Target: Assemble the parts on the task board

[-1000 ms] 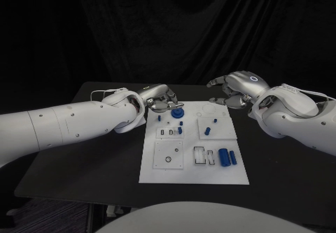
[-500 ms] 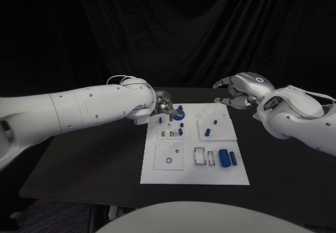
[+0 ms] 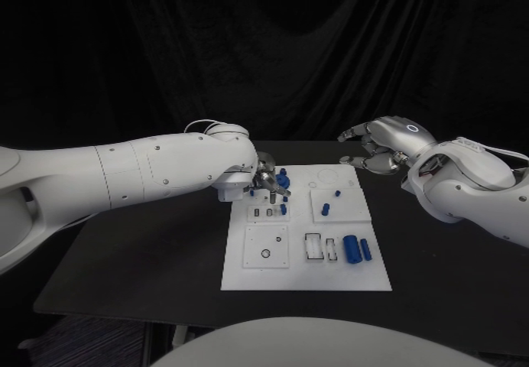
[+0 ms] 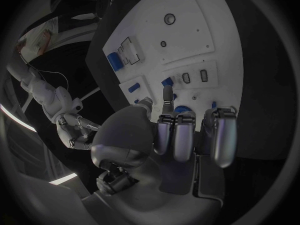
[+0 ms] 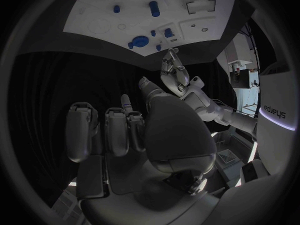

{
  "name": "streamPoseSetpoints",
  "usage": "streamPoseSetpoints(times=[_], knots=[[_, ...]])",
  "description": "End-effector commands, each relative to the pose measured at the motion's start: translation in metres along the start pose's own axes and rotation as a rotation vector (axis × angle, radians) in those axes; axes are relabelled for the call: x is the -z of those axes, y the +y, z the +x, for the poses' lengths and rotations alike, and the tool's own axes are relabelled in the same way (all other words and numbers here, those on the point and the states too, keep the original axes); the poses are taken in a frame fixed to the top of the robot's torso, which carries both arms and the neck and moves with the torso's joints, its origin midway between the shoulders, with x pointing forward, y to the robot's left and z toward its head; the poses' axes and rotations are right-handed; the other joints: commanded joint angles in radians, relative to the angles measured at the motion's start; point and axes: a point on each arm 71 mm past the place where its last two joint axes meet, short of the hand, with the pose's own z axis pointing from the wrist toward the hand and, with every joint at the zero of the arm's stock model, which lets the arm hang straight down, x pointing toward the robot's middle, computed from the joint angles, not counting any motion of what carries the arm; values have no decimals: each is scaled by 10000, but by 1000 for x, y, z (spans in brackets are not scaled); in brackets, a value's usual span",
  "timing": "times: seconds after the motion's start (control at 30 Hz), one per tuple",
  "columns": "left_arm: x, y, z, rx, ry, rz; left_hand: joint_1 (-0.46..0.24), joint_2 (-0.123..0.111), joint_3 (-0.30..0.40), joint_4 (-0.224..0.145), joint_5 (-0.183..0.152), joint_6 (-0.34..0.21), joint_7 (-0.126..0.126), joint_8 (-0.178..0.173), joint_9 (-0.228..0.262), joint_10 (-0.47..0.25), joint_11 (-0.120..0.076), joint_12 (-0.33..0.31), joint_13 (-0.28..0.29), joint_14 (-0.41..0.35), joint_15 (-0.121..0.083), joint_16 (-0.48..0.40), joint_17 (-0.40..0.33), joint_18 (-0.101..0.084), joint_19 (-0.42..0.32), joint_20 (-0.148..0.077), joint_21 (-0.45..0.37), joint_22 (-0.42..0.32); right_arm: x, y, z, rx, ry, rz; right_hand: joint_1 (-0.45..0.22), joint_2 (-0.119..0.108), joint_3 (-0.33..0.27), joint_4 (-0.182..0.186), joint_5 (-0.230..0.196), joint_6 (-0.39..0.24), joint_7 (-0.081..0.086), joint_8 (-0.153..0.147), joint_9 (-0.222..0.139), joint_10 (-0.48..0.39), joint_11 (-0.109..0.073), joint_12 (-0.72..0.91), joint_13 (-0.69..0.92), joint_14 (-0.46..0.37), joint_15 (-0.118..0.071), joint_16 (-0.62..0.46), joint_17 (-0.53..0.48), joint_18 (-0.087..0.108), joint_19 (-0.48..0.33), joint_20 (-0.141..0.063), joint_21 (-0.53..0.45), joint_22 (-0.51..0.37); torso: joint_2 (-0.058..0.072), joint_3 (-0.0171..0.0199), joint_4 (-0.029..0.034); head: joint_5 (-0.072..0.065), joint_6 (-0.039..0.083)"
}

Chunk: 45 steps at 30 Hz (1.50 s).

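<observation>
Task board [image 3: 306, 274]: white plate mid-surface, small panels, cutouts | parts: round blue piece [image 3: 280, 180] at far end, blue cylinder [image 3: 352, 248] near right edge | left hand [image 3: 264, 181] at round piece, grip unclear | right hand [image 3: 381, 150] fingers curled, empty, above far right corner | "edyeys" on white casing [image 5: 275, 112]

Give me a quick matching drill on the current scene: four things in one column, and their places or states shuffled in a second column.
Things:
1. left hand
2. right hand
3. large blue cylinder
4. task board

Places or states:
A. lying in the board's near right corner area
B. white plate in the middle of the black table
C. at the far left part of the board, by a round blue part
D. raised beyond the board's far right corner, holding nothing

Pairs: 1-C, 2-D, 3-A, 4-B
</observation>
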Motion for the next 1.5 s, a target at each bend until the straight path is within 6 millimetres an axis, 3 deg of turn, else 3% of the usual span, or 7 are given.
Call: streamPoseSetpoints(times=[0.03, 0.37, 0.47, 0.6, 0.7, 1.03, 1.5], knots=[[1, -3, -1, 130, -453, -6, 75, -13, -41, -19, -40, -69, -8, -97, 13, 1023, 21, 34, 2631, 1058, -14, 26, 2634, 184, 464, -14, -72, 2179, 0, 0, 1, -25, 98, 137, -13, 77, -10, 28, 53, 77, -21, 44, -17, 336, 72, -53, 1708, 703, 72, 36, 789, -60, 386, 40, 35, 2090, 11, 28, -15, -14, -1], [1, -2, 0, 83, -882, 8, 81, -45, -80, -13, -8, 29, 3, -219, 54, 1023, 42, 34, 2631, 1058, 10, 26, 2634, 194, 447, 11, -122, 2165, 2, 1, 2, -47, 166, 131, -35, 80, -23, 44, 57, 91, -14, 42, -26, 277, 78, -109, 1631, 700, 76, 26, 774, -57, 380, 43, 21, 2086, 143, 105, -1, -68, -1], [1, -3, 1, 75, -963, -7, 99, -50, -85, -22, 24, 95, -6, -243, 80, 1023, 37, 34, 2631, 1058, 9, 26, 2634, 190, 456, 14, -107, 2170, 3, 1, 1, -56, 170, 146, -40, 79, -26, 47, 59, 92, -13, 40, -29, 260, 79, -126, 1608, 699, 77, 22, 769, -54, 375, 44, 7, 2082, 204, 130, -14, -112, -1], [2, -4, 3, -2, -1097, 8, 102, -56, -95, -20, 65, 162, -17, -270, 108, 1023, 28, 34, 2631, 1058, 3, 26, 2634, 185, 470, 14, -83, 2179, 4, 1, 1, -65, 173, 157, -44, 78, -29, 50, 61, 94, -12, 38, -32, 242, 80, -143, 1584, 698, 78, 22, 769, -53, 375, 45, 5, 2081, 300, 153, 15, -167, -1], [2, -4, 3, -66, -1112, -4, 121, -61, -95, -32, 113, 194, -24, -302, 127, 1023, 20, 34, 2631, 1058, -3, 26, 2634, 188, 468, 13, -95, 2176, 4, 1, 1, -65, 215, 168, -44, 78, -29, 50, 61, 94, -12, 38, -32, 242, 80, -143, 1584, 698, 78, 22, 769, -53, 375, 45, 5, 2081, 378, 170, 10, -150, -1], [-2, -2, 7, -127, -992, -109, 216, -58, -65, -81, 306, 283, -45, -434, 193, 1023, 1, 34, 2631, 1058, -21, 26, 2634, 190, 474, 0, -108, 2173, 3, 2, 2, -60, 287, 169, -54, 78, -37, 57, 68, 98, -9, 33, -40, 203, 83, -181, 1532, 696, 81, 16, 759, -51, 371, 47, -5, 2078, 535, 194, 28, -162, -1], [-6, -2, 13, -185, -800, -83, 269, -49, -38, -104, 413, 304, -45, -522, 226, 1023, -1, 34, 2631, 1058, -24, 26, 2634, 196, 466, -5, -140, 2164, 3, 2, 2, -53, 334, 175, -61, 79, -42, 63, 73, 102, -6, 29, -48, 170, 86, -214, 1488, 692, 83, 4, 741, -48, 366, 49, -17, 2074, 522, 182, 22, -198, -1]])
